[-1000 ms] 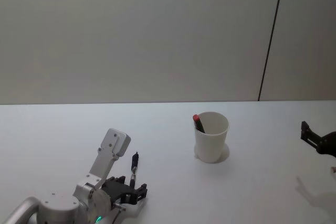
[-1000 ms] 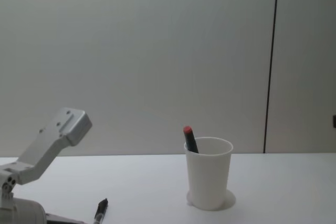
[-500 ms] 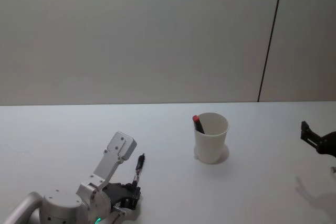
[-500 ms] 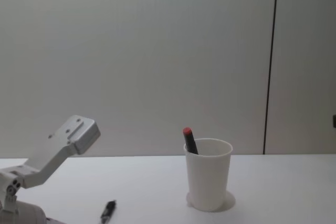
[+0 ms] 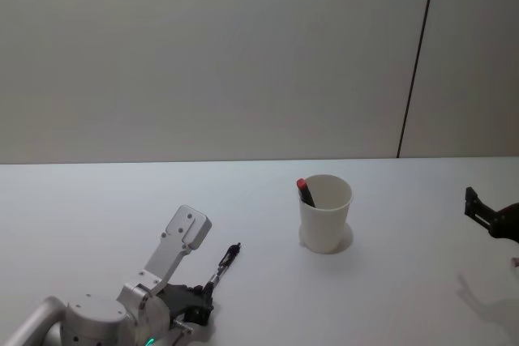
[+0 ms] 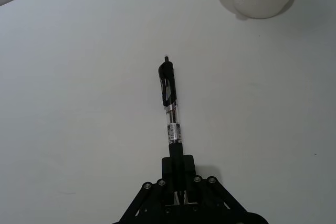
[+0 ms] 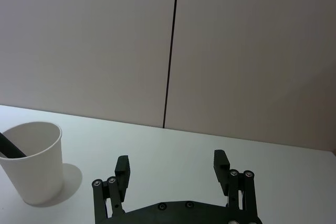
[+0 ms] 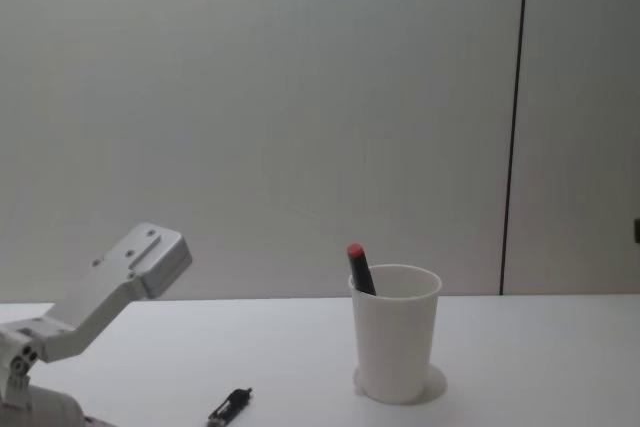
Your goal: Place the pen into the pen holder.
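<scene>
Left gripper sits low at the near left of the white table. Its fingers are pressed together, pinching one end of the slim black pen, which has a clear mid-section. The pen sticks out forward with its free end aimed toward the cup, well short of it; can't tell if it touches the tabletop. Farther back, centre-right, the plain white tapered paper cup stands upright on the table. A dark red-capped pen leans inside, cap above the rim. Right gripper is off to the cup's right, fingers spread wide, nothing between them.
</scene>
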